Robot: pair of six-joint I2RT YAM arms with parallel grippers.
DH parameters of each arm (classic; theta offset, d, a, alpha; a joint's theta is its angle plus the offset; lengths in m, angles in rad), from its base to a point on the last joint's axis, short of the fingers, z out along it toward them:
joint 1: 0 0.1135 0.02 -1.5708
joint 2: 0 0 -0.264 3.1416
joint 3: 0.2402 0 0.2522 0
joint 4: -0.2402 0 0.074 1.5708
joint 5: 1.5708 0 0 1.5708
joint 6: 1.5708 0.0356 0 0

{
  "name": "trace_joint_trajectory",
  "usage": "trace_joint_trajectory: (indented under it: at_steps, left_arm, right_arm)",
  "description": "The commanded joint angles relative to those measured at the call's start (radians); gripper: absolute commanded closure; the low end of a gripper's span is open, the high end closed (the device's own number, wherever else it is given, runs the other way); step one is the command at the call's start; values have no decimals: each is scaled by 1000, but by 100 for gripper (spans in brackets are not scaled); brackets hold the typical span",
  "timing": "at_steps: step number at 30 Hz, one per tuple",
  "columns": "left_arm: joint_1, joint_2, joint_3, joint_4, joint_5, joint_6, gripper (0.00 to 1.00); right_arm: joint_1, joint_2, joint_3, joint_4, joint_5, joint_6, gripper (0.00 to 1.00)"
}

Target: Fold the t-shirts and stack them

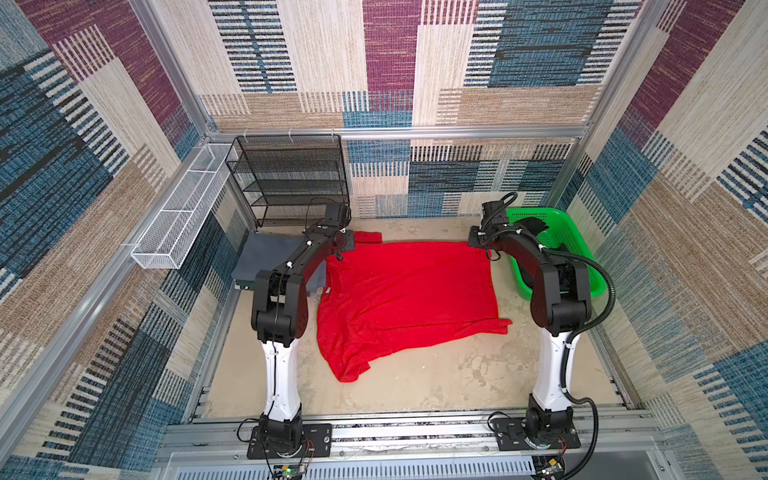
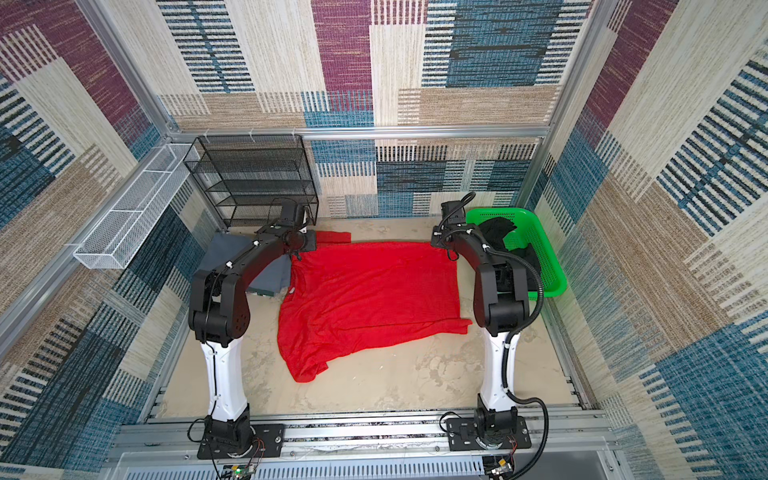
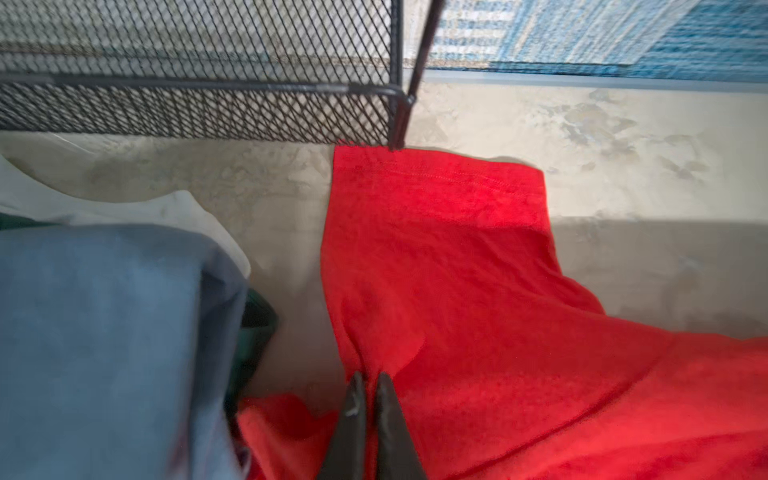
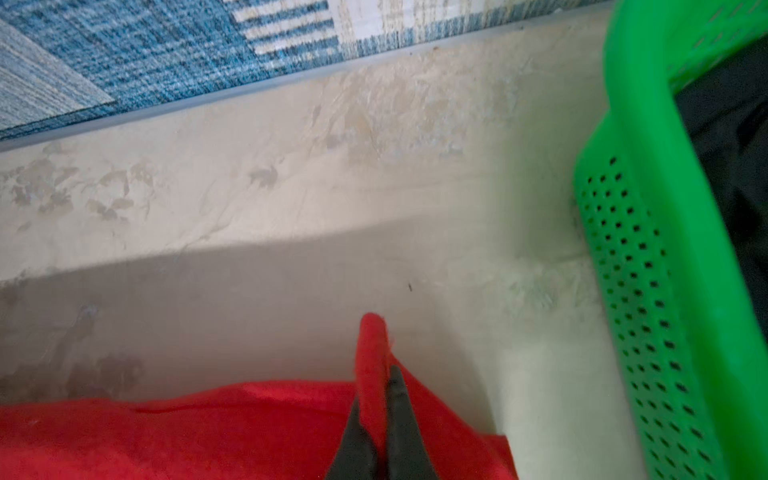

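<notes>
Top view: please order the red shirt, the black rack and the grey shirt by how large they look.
Largest to smallest: red shirt, black rack, grey shirt. The left arm hides part of the grey shirt.

Scuffed beige table [image 1: 415, 386], red shirt [image 1: 407, 299] spread across the middle, grey shirt [image 1: 266, 257] folded at back left beside a black mesh rack [image 1: 291, 183], green basket [image 1: 575, 245] back right.

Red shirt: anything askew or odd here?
Yes. The red t-shirt lies skewed: its near-left part trails toward the front in a rumpled lobe, not flat. The left claw and right claw pinch its far edge.
</notes>
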Motion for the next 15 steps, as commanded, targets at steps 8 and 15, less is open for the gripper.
trace_joint_trajectory:
  at_steps: [8,15]
  left_arm:
    - [0,-121,-197,113,34,-88,100]
    - [-1,-202,-348,168,44,-136,100]
  right_arm:
    - [-2,-92,-183,135,35,25,100]
    - [-7,-93,-192,128,60,43,100]
